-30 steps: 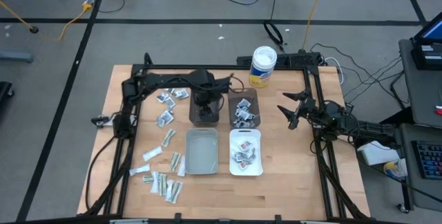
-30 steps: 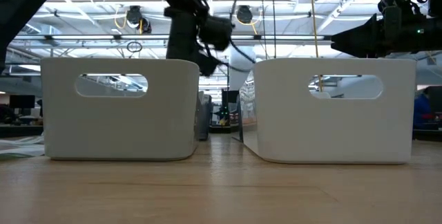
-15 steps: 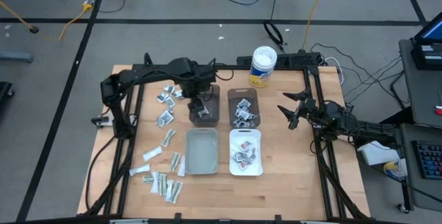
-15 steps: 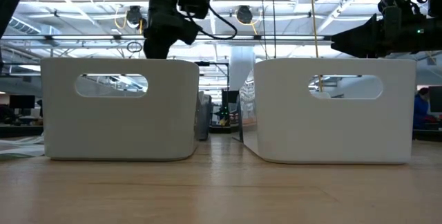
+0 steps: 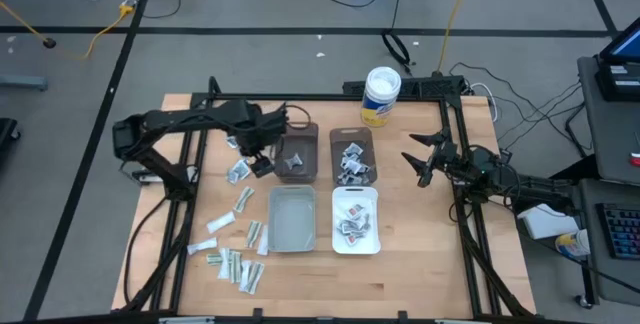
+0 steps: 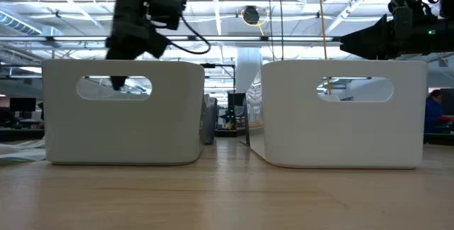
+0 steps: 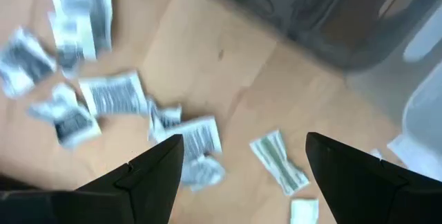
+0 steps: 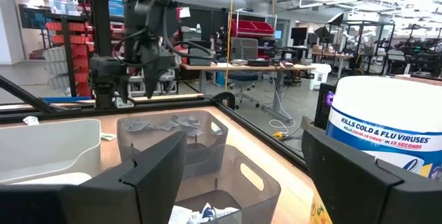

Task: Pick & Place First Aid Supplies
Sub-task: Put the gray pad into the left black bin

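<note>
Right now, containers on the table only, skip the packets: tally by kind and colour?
dark bins: 2
grey bin: 1
white bin: 1
white round tub: 1
Total: 5

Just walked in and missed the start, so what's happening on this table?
A two-armed robot is sorting first aid packets into bins. The left gripper hangs, jaws open and empty, over the loose packets on the wood beside the dark bin, which holds a packet. The second dark bin and the white bin hold several packets; the grey bin looks empty. The right gripper waits open at the table's right edge, near the wipes tub.
</note>
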`<action>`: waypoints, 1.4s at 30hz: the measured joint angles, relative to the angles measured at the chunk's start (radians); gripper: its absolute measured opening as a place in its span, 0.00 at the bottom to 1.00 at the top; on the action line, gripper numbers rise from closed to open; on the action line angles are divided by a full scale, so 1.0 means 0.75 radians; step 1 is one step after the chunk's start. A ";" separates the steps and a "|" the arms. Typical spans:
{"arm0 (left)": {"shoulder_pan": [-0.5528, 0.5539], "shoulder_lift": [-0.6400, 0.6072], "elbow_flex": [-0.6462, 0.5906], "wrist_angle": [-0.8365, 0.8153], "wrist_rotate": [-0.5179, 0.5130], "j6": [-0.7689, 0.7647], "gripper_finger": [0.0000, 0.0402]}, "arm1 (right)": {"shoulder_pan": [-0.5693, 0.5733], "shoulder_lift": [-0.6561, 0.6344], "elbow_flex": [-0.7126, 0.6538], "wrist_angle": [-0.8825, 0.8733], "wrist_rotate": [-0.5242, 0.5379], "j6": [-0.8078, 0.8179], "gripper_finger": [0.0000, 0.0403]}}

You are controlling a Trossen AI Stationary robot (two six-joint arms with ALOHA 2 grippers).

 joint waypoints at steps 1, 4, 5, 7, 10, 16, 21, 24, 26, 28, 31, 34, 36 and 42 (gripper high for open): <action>0.003 -0.027 -0.031 0.000 0.001 -0.023 0.78 | 0.000 0.000 0.000 0.000 0.000 0.000 0.70; 0.014 -0.111 -0.132 0.003 0.006 -0.107 0.78 | 0.000 0.000 0.000 0.000 0.000 0.000 0.71; 0.016 -0.138 -0.165 0.004 0.011 -0.146 0.78 | 0.000 0.000 0.000 0.000 0.000 0.000 0.71; 0.018 -0.191 -0.232 0.003 0.018 -0.231 0.78 | 0.000 0.000 0.000 0.000 0.000 0.000 0.70; 0.030 -0.270 -0.330 0.012 0.047 -0.354 0.78 | 0.000 0.000 0.000 0.000 0.000 0.000 0.70; 0.059 -0.408 -0.478 0.015 0.091 -0.574 0.78 | 0.000 0.000 0.000 0.000 0.000 0.000 0.70; 0.084 -0.472 -0.536 0.015 0.112 -0.655 0.78 | 0.000 0.000 0.000 0.000 0.000 0.000 0.70; 0.094 -0.470 -0.537 0.036 0.110 -0.658 0.78 | 0.000 0.000 0.000 0.000 0.000 0.000 0.70; 0.105 -0.469 -0.544 0.076 0.098 -0.658 0.78 | 0.000 0.000 0.001 0.000 0.000 0.000 0.70; 0.120 -0.460 -0.563 0.127 0.086 -0.655 0.78 | 0.000 0.000 0.000 -0.001 0.000 0.000 0.70; 0.139 -0.416 -0.598 0.180 0.074 -0.653 0.78 | 0.000 0.000 0.000 -0.001 0.000 0.000 0.69; 0.155 -0.376 -0.640 0.225 0.064 -0.653 0.78 | 0.000 0.000 0.000 -0.001 0.000 0.000 0.69; 0.155 -0.346 -0.672 0.275 0.061 -0.653 0.78 | 0.000 0.000 0.000 0.000 0.000 0.000 0.69; 0.154 -0.273 -0.753 0.408 0.035 -0.677 0.78 | 0.000 0.000 0.000 0.000 0.000 0.000 0.69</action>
